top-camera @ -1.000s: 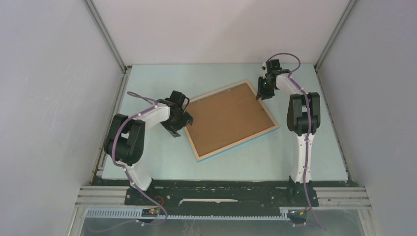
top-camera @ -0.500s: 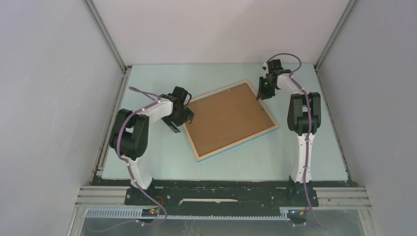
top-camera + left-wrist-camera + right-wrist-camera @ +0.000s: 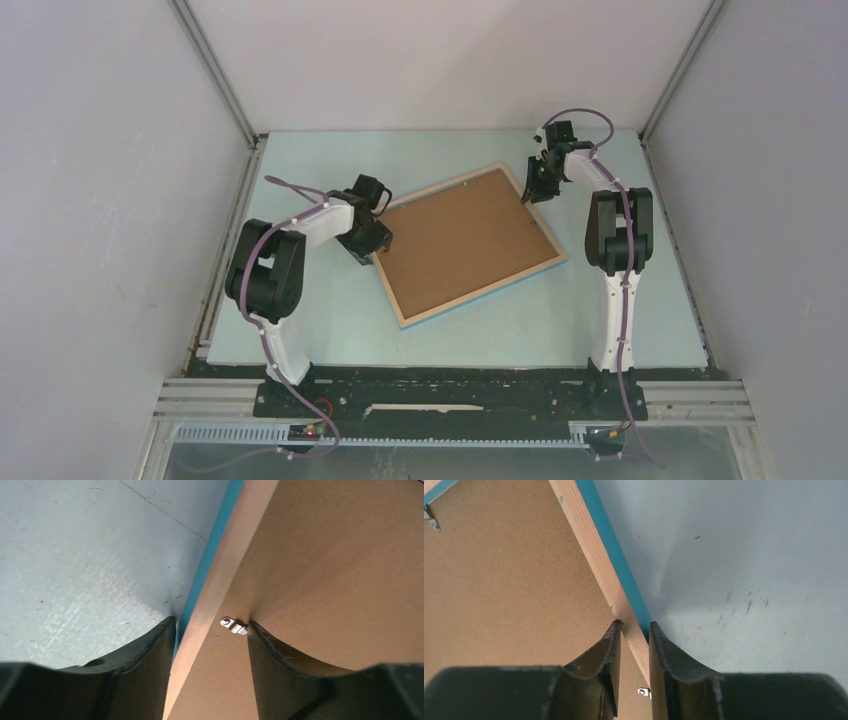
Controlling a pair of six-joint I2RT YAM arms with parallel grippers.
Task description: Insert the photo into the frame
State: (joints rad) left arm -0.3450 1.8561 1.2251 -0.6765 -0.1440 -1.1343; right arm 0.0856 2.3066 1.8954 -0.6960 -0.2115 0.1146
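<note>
- Your frame (image 3: 212, 600) shows light bare wood on its back rail, matt with a fine grain. Its outer edge carries smooth teal paint.
- Inside the frame, the backing board (image 3: 340, 555) is brown pressed fibreboard, dull and faintly speckled.
- On the frame's inner edge, the small retaining tab (image 3: 234, 625) is bright, shiny metal.
- Around the frame, your table (image 3: 75, 555) is a pale blue-green matt sheet, scuffed and flecked with dark specks.
- At the frame's rail, the right gripper (image 3: 634, 627) has matt black fingers (image 3: 676, 652), rough and fuzzy along the edges. The left gripper (image 3: 210, 622) looks the same.
</note>
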